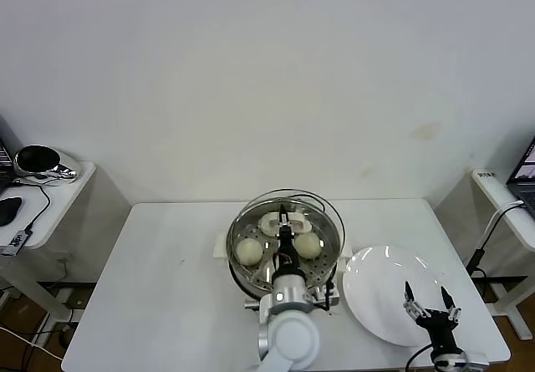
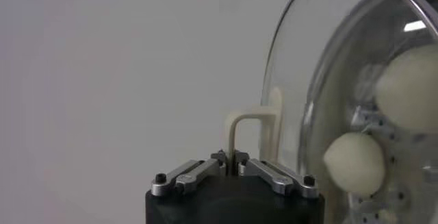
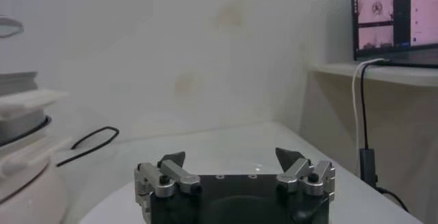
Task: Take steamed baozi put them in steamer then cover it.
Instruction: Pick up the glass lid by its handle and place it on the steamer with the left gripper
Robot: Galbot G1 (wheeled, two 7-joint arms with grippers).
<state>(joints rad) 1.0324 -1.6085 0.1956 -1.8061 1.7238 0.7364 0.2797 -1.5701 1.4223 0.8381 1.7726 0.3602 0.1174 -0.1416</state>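
Note:
The steamer (image 1: 328,259) stands mid-table, a shiny pot on a white base. Through the glass cover (image 1: 322,209) I see steamed baozi on the tray, one (image 1: 248,251) on the left and one (image 1: 308,245) on the right. My left gripper (image 1: 286,228) is shut on the cover's cream bar handle (image 2: 236,126). The cover sits over the pot, a little toward the back; whether it rests on the rim I cannot tell. The left wrist view shows the cover (image 2: 294,75), my left gripper (image 2: 231,160) and two baozi (image 2: 354,164) (image 2: 410,88) behind the glass. My right gripper (image 1: 430,297) hangs open over the white plate.
The white plate (image 1: 376,284) lies right of the steamer with nothing on it. A black cable (image 3: 89,143) runs from the steamer base (image 3: 20,170). Side desks flank the table, one with a shiny object (image 1: 38,161), one with a screen (image 3: 393,13).

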